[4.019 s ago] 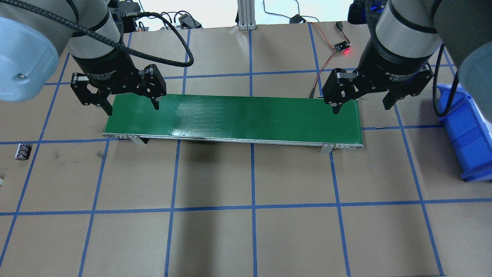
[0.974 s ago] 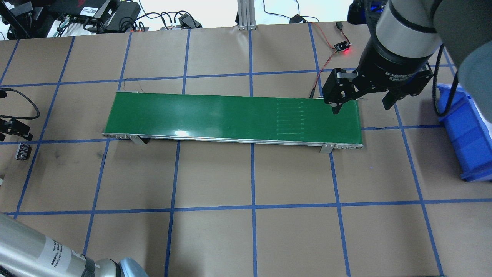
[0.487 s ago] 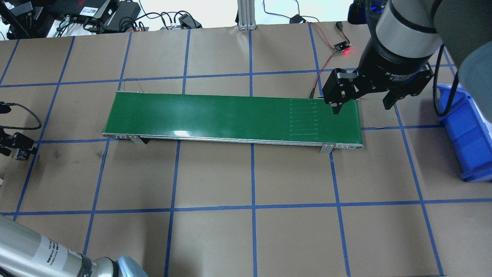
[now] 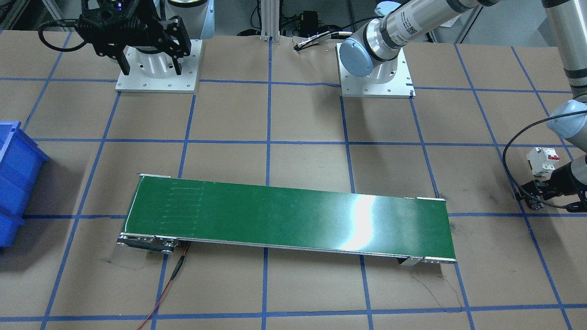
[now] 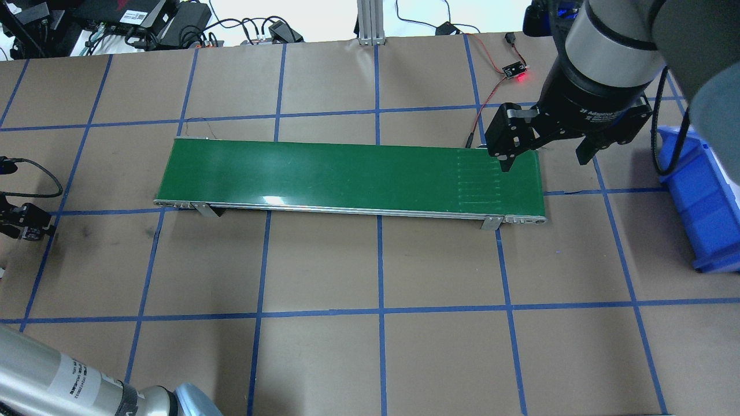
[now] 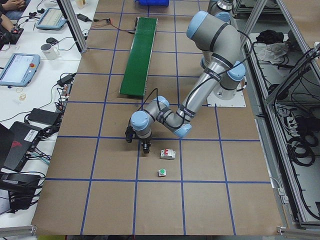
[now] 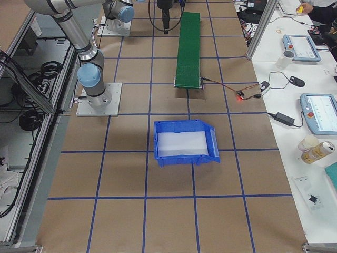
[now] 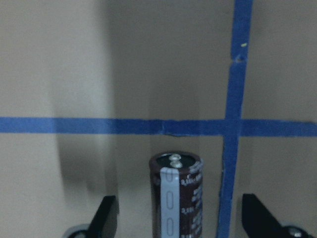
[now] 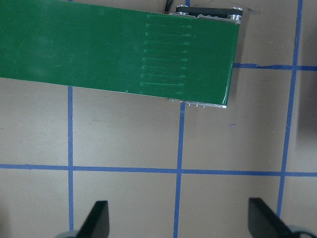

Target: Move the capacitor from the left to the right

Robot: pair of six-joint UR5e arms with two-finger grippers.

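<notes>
The capacitor (image 8: 177, 196), a stubby dark cylinder with a pale grey stripe, lies on the brown paper at the table's far left. My left gripper (image 8: 181, 220) is open and low over it, one finger (image 8: 106, 218) on each side, with gaps showing between fingers and capacitor. In the overhead view the left gripper (image 5: 23, 222) sits at the left edge and mostly hides the capacitor. My right gripper (image 5: 543, 159) is open and empty above the right end of the green conveyor belt (image 5: 347, 173).
A blue bin (image 5: 702, 196) stands at the far right, past the belt's end. A white breaker with red switches (image 6: 168, 154) and a green-capped button (image 6: 162, 172) lie close to the left gripper. A red-lit sensor board (image 5: 514, 72) with wires sits behind the belt.
My left gripper left the belt's left end, swung to the table's far left and came down around the capacitor. The faint marks on the belt drifted right. The right arm stayed still.
</notes>
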